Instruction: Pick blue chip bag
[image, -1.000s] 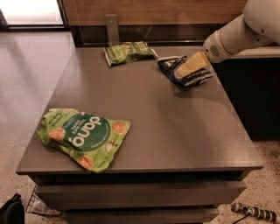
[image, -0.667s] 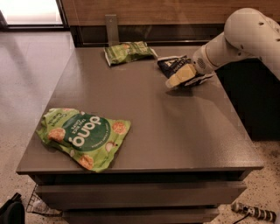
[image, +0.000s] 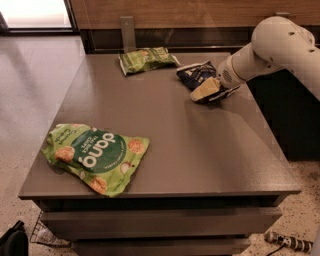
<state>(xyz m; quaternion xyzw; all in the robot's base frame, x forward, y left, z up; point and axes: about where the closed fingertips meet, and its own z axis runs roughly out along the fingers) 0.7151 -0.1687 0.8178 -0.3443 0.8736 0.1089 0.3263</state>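
Observation:
The blue chip bag (image: 194, 75) is small, crinkled and dark navy with white edges. It lies on the grey table (image: 175, 145) at the far right. My gripper (image: 206, 93) comes in from the right on the white arm (image: 270, 50) and sits low over the front right part of the bag, covering that part of it. The bag still rests on the table.
A small green bag (image: 146, 59) lies at the table's far edge, just left of the blue bag. A large green "dang" bag (image: 95, 155) lies at the front left. A dark counter stands to the right of the table. A wooden wall runs behind.
The arm has lowered. The gripper has moved left and towards the table's front, lower over the blue chip bag. The blue bag has shifted slightly left; the green bags have not moved.

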